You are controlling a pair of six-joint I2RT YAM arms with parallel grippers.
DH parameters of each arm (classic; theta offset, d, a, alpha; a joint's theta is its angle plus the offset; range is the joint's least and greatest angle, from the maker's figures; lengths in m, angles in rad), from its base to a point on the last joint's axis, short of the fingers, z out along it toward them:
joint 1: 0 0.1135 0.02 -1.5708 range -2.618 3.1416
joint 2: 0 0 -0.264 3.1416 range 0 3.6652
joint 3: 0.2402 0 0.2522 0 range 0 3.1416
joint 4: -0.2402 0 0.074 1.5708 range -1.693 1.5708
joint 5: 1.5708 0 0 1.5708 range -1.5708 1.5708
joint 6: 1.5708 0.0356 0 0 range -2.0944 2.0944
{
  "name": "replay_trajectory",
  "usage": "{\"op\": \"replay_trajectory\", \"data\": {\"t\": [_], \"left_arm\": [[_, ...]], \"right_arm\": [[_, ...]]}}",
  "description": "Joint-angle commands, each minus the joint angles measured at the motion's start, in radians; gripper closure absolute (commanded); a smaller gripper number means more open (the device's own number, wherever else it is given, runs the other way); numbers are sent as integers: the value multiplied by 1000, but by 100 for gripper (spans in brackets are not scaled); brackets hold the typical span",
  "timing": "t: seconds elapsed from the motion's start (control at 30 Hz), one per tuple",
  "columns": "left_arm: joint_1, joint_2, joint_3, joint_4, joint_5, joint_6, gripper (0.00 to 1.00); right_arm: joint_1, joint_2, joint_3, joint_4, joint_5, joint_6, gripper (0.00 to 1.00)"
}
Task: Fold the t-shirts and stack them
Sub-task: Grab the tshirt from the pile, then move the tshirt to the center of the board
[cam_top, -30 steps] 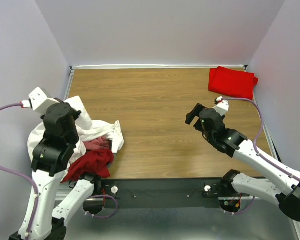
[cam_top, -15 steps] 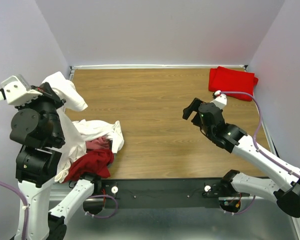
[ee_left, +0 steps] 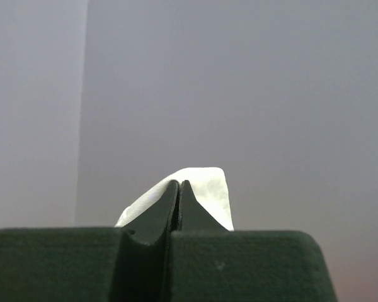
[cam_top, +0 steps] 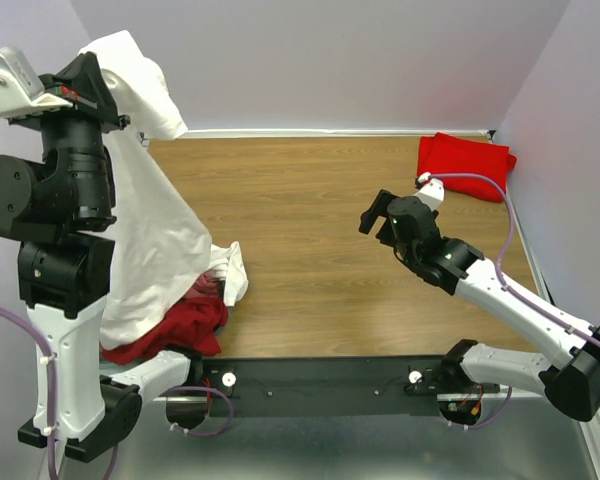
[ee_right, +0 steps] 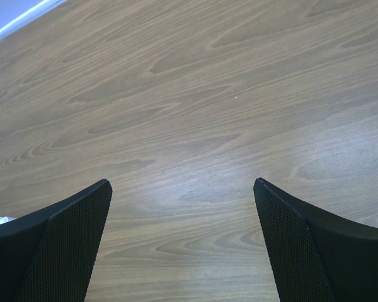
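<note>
T-shirt [cam_top: 150,230] pinched by left end effector [ee_left: 178,185] — likely veiling pile [cam_top: 185,322]; right end effector [ee_right: 181,182] spread.

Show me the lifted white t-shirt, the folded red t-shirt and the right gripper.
lifted white t-shirt [cam_top: 150,235], top view, hanging middle panel.
folded red t-shirt [cam_top: 463,163], top view, its centre.
right gripper [ee_right: 181,184], right wrist view, midway between fingertips.

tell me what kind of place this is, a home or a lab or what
Most likely a lab test cell, not a home: a wood-grain table boxed in by plain pale walls, with a left arm and right arm bolted at its near edge, the left holding up a white t-shirt.
</note>
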Motion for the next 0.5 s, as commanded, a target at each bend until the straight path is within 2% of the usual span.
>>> {"op": "replay_trajectory", "data": {"t": [0.0,0.37,0.47], "left_arm": [[5,19,29,204,158,-6,100],[-15,230,185,467,449,-245,100],[-101,275,167,534,413,-251,100]], "right_arm": [[-4,24,31,-19,30,-11,0],[-27,15,35,-19,138,-6,0],[-33,0,32,-20,170,-11,0]]}}
